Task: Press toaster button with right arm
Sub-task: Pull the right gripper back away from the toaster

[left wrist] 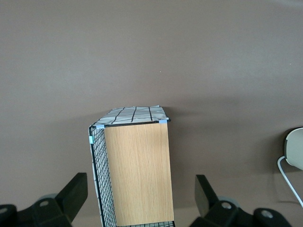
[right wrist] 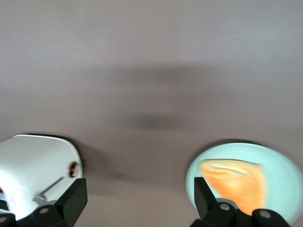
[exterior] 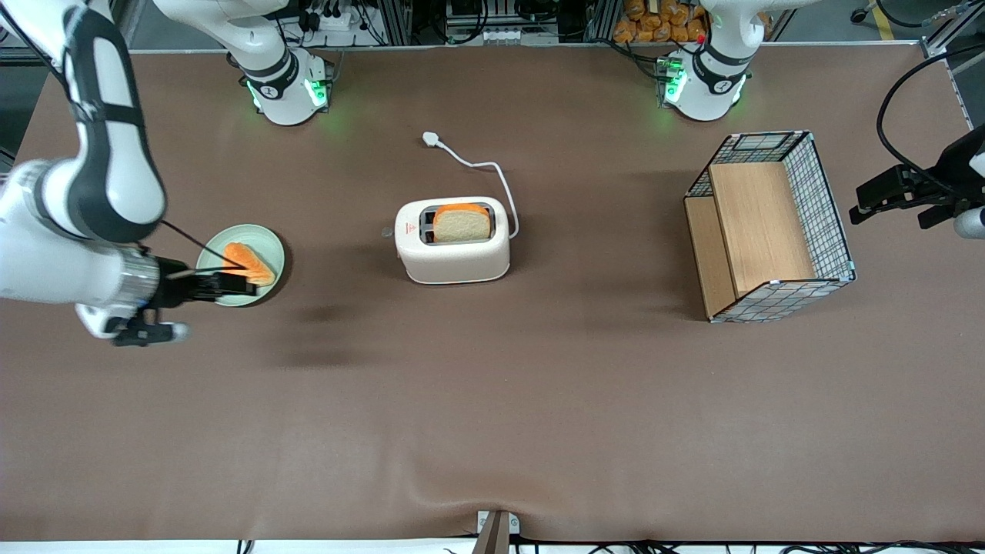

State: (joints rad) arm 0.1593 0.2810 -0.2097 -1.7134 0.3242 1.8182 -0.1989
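Nearest the front camera, the right arm's gripper point(exterior: 238, 282) hangs open-fingered at frame left over the plate point(exterior: 212, 256) (holding nothing), well apart from the toaster point(exterior: 452, 240) at centre, whose toaster button point(exterior: 387, 231) faces it, presumably for a sideways approach.

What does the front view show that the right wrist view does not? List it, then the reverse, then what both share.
Only the front view: the basket, the toaster's cord, the bread slice in a slot, and the right arm with its gripper over the plate.
Only the right wrist view: the jaws standing open.
Both: the toaster, the lever on its end, the plate and the toast on it.
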